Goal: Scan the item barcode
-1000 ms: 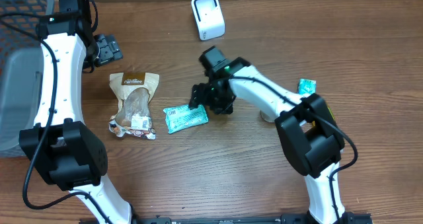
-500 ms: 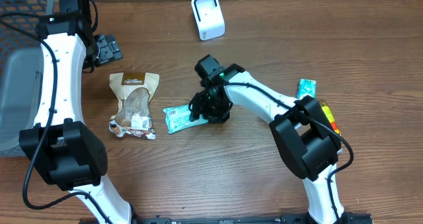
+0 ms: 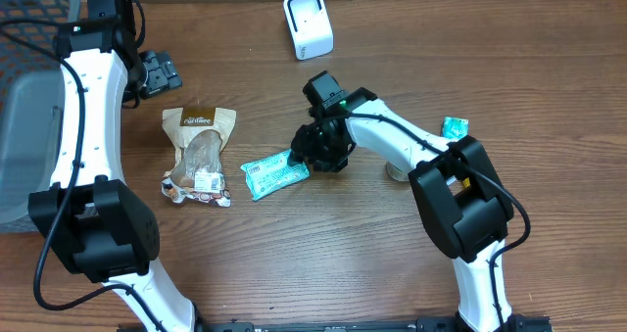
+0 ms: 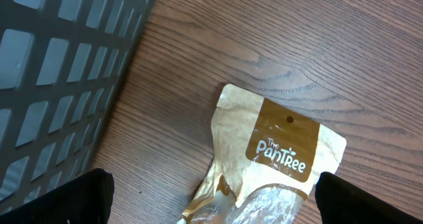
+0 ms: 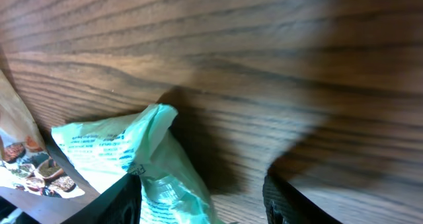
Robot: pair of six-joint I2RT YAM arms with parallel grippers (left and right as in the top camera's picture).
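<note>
Overhead looks straight down from high up, taking in the whole table. The left wrist camera faces down onto the brown pouch well below it. The right wrist camera skims the wood, with the teal packet close between its fingers. Overhead shows both packs.

A brown wood-grain table is seen across all views. A grey lattice basket is set at its left edge. Soft shadows are cast on the wood.
</note>
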